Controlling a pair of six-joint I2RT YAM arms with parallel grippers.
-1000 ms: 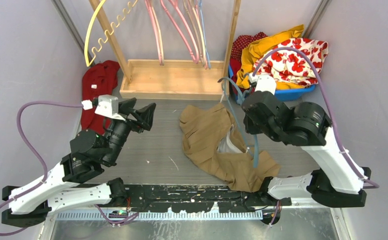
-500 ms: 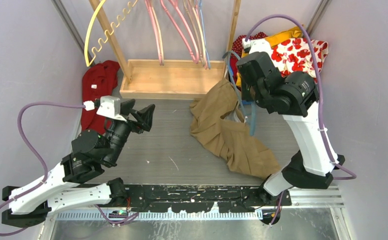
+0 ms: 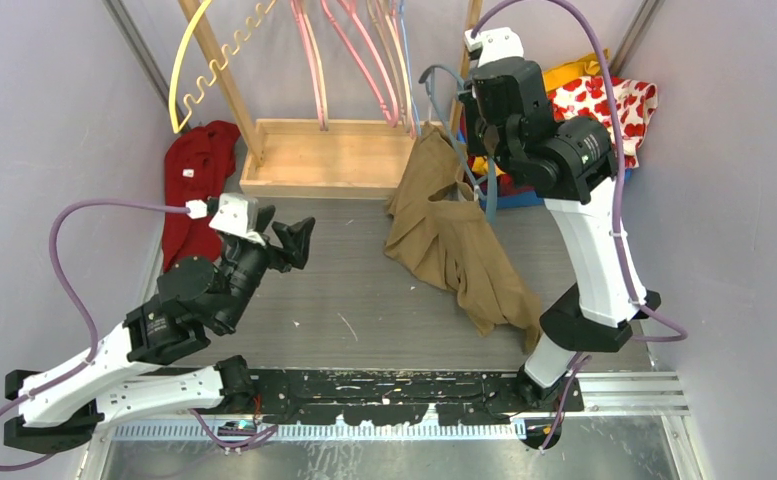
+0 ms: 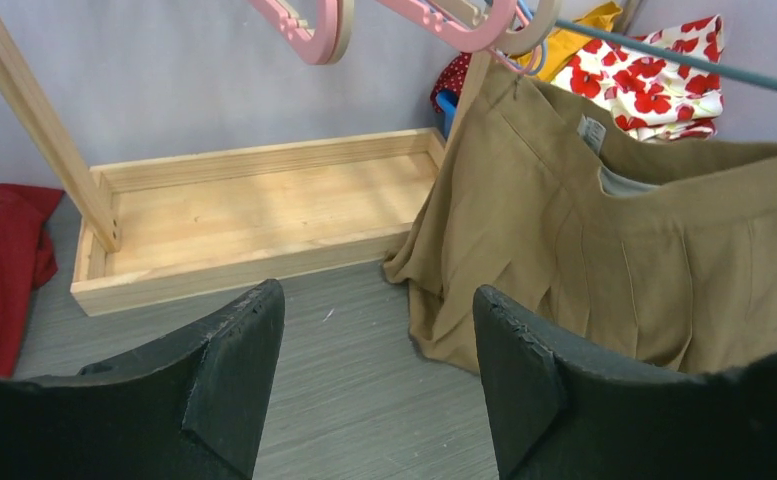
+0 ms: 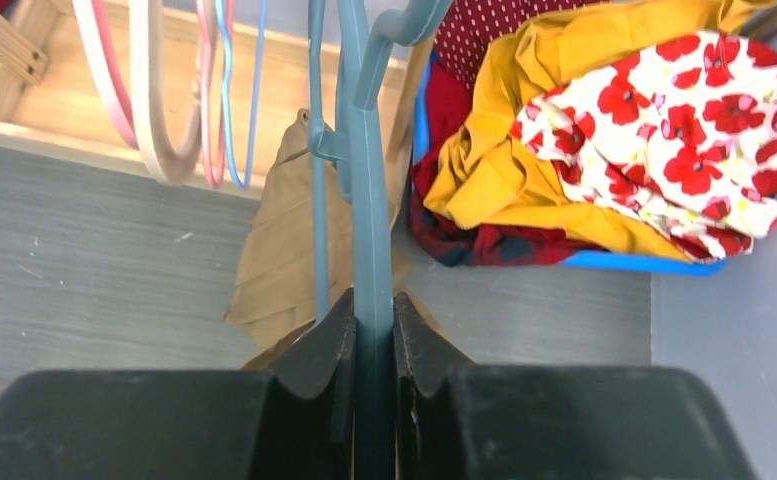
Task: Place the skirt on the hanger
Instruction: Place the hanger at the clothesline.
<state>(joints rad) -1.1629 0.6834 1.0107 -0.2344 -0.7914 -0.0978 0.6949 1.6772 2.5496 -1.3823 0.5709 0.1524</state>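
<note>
The tan pleated skirt (image 3: pixel 444 240) hangs from a blue-grey hanger (image 5: pixel 369 200), its lower hem trailing on the table. My right gripper (image 5: pixel 372 300) is shut on the hanger's bar and holds it high beside the wooden rack's right post; in the top view the right gripper (image 3: pixel 482 98) is at the back. The hanger's hook (image 3: pixel 434 75) points left toward the rack. My left gripper (image 3: pixel 294 240) is open and holds nothing, high over the table left of the skirt. In the left wrist view the skirt (image 4: pixel 604 240) is to the right, beyond my open left gripper (image 4: pixel 376 290).
The wooden rack base (image 3: pixel 334 160) is at the back centre, with pink hangers (image 3: pixel 364 60) and a yellow one (image 3: pixel 189 70) above it. A red garment (image 3: pixel 194 170) lies at the back left. A blue bin (image 5: pixel 644 263) of clothes sits at the back right.
My right arm has risen and swung back toward the rack with the hanger, lifting most of the skirt off the table. The left arm has barely moved.
</note>
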